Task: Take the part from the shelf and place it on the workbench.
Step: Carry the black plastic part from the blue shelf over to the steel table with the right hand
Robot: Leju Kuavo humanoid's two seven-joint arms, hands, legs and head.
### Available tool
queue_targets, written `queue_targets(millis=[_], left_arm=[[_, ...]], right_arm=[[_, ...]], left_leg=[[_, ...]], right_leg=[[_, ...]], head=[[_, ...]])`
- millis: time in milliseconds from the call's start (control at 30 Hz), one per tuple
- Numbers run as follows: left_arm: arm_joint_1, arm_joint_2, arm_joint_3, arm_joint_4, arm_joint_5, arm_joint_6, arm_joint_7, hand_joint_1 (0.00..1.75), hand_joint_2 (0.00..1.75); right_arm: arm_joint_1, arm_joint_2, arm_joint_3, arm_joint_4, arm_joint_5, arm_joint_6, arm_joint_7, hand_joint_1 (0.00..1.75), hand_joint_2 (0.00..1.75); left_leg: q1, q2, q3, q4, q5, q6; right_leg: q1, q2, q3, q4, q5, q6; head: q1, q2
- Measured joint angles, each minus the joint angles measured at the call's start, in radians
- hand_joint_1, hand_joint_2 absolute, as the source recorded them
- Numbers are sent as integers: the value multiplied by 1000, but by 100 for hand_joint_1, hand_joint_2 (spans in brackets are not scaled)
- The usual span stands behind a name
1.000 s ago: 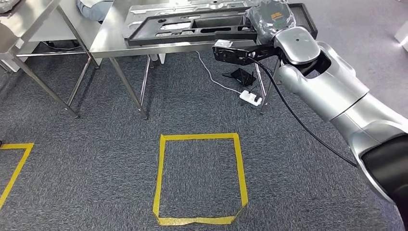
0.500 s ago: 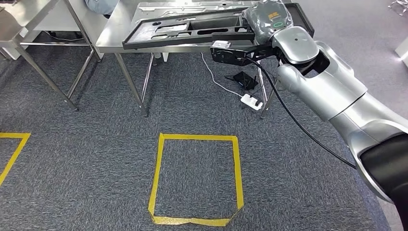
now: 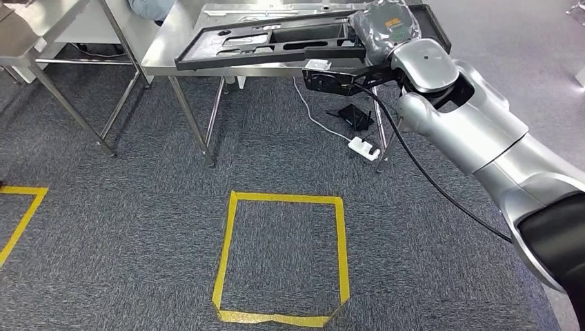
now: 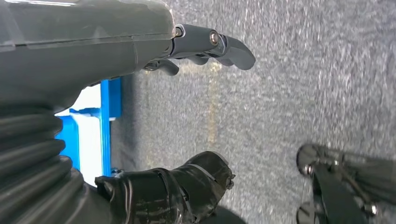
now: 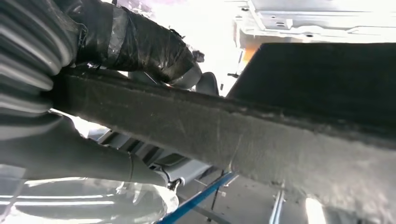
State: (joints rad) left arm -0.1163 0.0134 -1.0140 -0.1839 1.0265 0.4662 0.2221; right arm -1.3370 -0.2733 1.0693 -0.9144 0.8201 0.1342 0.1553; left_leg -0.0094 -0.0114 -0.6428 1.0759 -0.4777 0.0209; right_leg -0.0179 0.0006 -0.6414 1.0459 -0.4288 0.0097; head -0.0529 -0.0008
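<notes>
The long black part (image 3: pixel 276 41) stretches leftward from the right robot hand (image 3: pixel 386 26), which grips its end, and sits above the steel bench (image 3: pixel 165 52) top. The left robot hand (image 4: pixel 154 116) hangs over grey carpet (image 3: pixel 138 227), fingers apart, holding nothing.

We record a black part (image 3: pixel 276 43) held above a silver steel workbench (image 3: pixel 165 48). Carpet (image 3: pixel 138 227) is speckled dark grey, marked with a yellow tape square (image 3: pixel 339 234). Right arm (image 3: pixel 476 131) is silver; its cable (image 3: pixel 421 169) black. Power strip (image 3: pixel 364 146) is white.
</notes>
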Motion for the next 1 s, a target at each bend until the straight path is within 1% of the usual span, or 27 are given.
queue_targets(millis=[33,100,133,167,200,233,267,300,333,367,433,467,500,533,567,600,633,667,700,733,767,800,833,867,933,967,1000], left_arm=[[0,0,0,0,0,0,0,0,175],[-1,-1,0,0,0,0,-1,0,175],[-1,-1,0,0,0,0,-1,0,175],[0,0,0,0,0,-1,-1,0,175],[1,0,0,0,0,-2,-1,0,175],[1,0,0,0,0,-2,-1,0,175],[1,0,0,0,0,-3,0,0,175],[1,0,0,0,0,-3,0,0,175],[0,0,0,0,0,-4,1,0,175],[-1,0,-1,0,0,-5,2,0,175],[-1,0,-1,0,0,-8,6,0,175],[0,-1,-1,0,0,-9,9,0,175],[0,-1,-1,0,0,-10,11,0,175],[1,-1,-1,0,1,-12,14,0,175],[0,0,-1,0,0,-15,15,0,175],[-1,0,-1,0,0,-18,16,0,175],[-2,1,-1,0,0,-22,16,0,175],[-2,2,-1,0,-1,-27,16,0,175],[-2,2,-1,0,-1,-30,16,0,175],[-1,2,-1,0,-1,-33,15,0,175],[-1,2,-1,0,-2,-36,15,0,175],[-1,1,-1,0,-2,-37,14,0,175],[-2,1,-1,0,-3,-38,14,0,175],[-2,1,-1,0,-4,-39,14,0,175],[-2,2,-1,0,-4,-39,14,0,175],[-2,4,-1,0,-4,-39,14,0,175],[-1,6,-1,0,-4,-38,14,0,175]], right_arm=[[-1,0,0,0,0,0,0,175,175],[-1,0,0,0,0,0,0,175,175],[-1,0,0,0,0,0,0,175,175],[-1,0,0,0,0,1,0,175,175],[0,0,0,0,0,1,-1,175,175],[0,0,0,0,0,2,-1,175,175],[0,0,0,0,0,2,-1,175,175],[-1,0,0,0,0,2,-1,175,175],[-3,0,0,0,0,2,-1,175,175],[-5,0,0,0,0,2,-1,175,175],[-6,0,0,0,0,5,-1,175,175],[-6,0,0,0,1,6,-1,175,175],[-7,1,0,0,2,7,-1,175,175],[-7,2,0,0,3,7,-2,175,175],[-8,4,0,0,5,7,-2,175,175],[-9,7,0,0,7,7,-3,175,175],[-9,11,0,0,10,7,-3,175,175],[-9,15,1,1,13,7,-3,175,175],[-7,19,2,1,15,7,-3,175,175],[-7,23,2,2,17,6,-3,175,175],[-6,28,2,2,19,6,-3,175,175],[-7,32,2,3,20,6,-3,175,175],[-9,37,2,3,20,6,-3,175,175],[-11,42,2,3,21,5,-3,175,175],[-14,49,2,3,21,5,-3,175,175],[-14,52,2,3,21,5,-3,175,175],[-15,55,2,3,21,5,-3,175,175]], left_leg=[[3,2,-18,39,-23,-7],[10,5,-74,160,-81,-18],[14,5,-102,215,-98,-22],[18,5,-116,240,-97,-25],[21,6,-114,228,-78,-27],[24,7,-91,176,-42,-29],[27,8,-60,105,-8,-32],[25,9,-28,41,15,-32],[24,10,-6,-5,28,-30],[22,9,3,-25,27,-26],[19,6,4,-28,27,-12],[19,5,5,-31,29,-4],[20,5,7,-34,31,4],[20,5,9,-37,33,11],[20,4,10,-39,33,18],[17,4,10,-39,33,23],[14,3,10,-39,33,27],[10,1,10,-39,32,29],[5,-1,12,-38,32,31],[1,-4,13,-38,32,32],[-3,-6,15,-38,31,33],[-7,-8,15,-38,31,33],[-9,-9,14,-37,30,32],[-9,-9,12,-36,30,30],[-7,-8,10,-37,31,23],[-6,-8,9,-35,29,19],[-7,-8,5,-25,20,12]], right_leg=[[-3,-1,1,-4,2,-4],[-5,-1,2,-5,3,-7],[-6,-1,2,-5,2,-7],[-8,-1,2,-5,2,-7],[-10,-1,3,-4,1,-5],[-13,-1,5,-4,0,-3],[-15,-2,7,-4,-2,1],[-15,-2,8,-3,-4,7],[-14,-2,8,-4,-4,14],[-12,-2,9,-5,-3,21],[-11,-3,10,-12,0,33],[-12,-3,10,-11,-3,38],[-13,-3,4,3,-14,40],[-12,-3,-12,36,-34,41],[-10,-3,-40,93,-64,40],[-7,-2,-74,164,-95,38],[-4,-2,-107,230,-118,36],[-1,-2,-127,272,-124,33],[3,-2,-129,272,-111,27],[7,-2,-111,232,-82,19],[12,-1,-77,163,-46,8],[18,-1,-40,92,-22,-3],[22,-1,-12,37,-5,-10],[25,-2,4,3,0,-15],[27,-3,10,-13,0,-15],[23,-5,14,-18,3,-16],[19,-6,19,-25,5,-17]], head=[[-1,0],[-3,0],[-3,0],[-3,0],[-3,0],[-3,0],[-3,0],[-4,0],[-4,0],[-4,0],[-3,0],[-3,0],[-2,0],[-1,0],[1,0],[2,0],[2,0],[2,0],[2,0],[2,0],[2,0],[1,0],[1,0],[0,0],[1,0],[3,0],[2,0]])
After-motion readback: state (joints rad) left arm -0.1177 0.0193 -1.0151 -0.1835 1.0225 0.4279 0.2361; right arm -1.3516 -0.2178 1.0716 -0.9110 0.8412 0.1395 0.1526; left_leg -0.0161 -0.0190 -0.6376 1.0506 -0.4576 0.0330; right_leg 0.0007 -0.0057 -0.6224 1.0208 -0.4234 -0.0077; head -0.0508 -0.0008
